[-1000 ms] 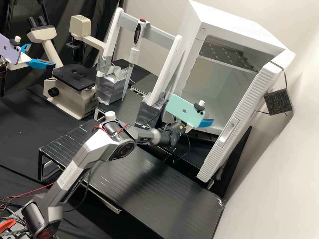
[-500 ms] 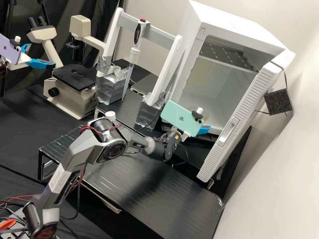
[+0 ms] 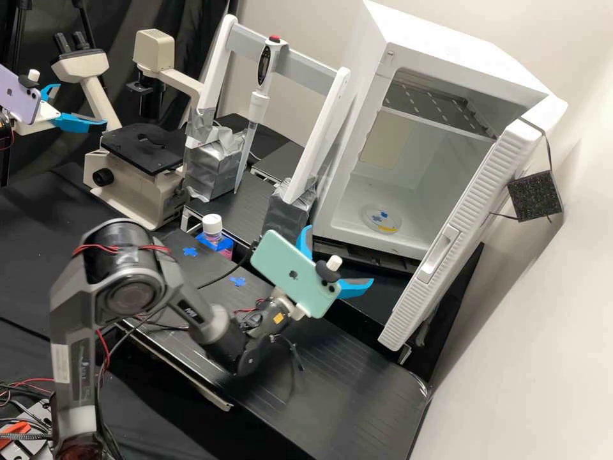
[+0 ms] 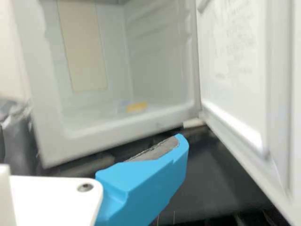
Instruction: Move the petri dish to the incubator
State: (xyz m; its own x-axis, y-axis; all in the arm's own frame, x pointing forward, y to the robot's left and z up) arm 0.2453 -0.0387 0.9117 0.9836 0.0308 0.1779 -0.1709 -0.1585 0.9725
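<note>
The gripper (image 3: 340, 255) stands open over the black bench stand in the high view, in front of the incubator and outside it, with nothing between its blue fingers. Inside the incubator (image 3: 447, 169), the clear round petri dish (image 3: 382, 219) lies flat on the white floor near the front opening, apart from the gripper. It bears blue and yellow marks. In the wrist view, the gripper (image 4: 91, 143) has one blue finger showing, below the incubator's front edge. Beyond that finger, the dish's yellow mark (image 4: 136, 107) shows blurred on the incubator (image 4: 89, 136) floor.
The incubator door (image 3: 460, 236) hangs open on the right. A white-capped bottle (image 3: 212, 225) stands behind the arm, near blue tape crosses (image 3: 237, 281). A pipette (image 3: 258, 102) hangs on a white rack left of the incubator, beside a microscope (image 3: 137, 172).
The gripper has come back out of the incubator opening, toward the arm's base and down-left. Both fingers and the dish inside have come into sight from behind the phone.
</note>
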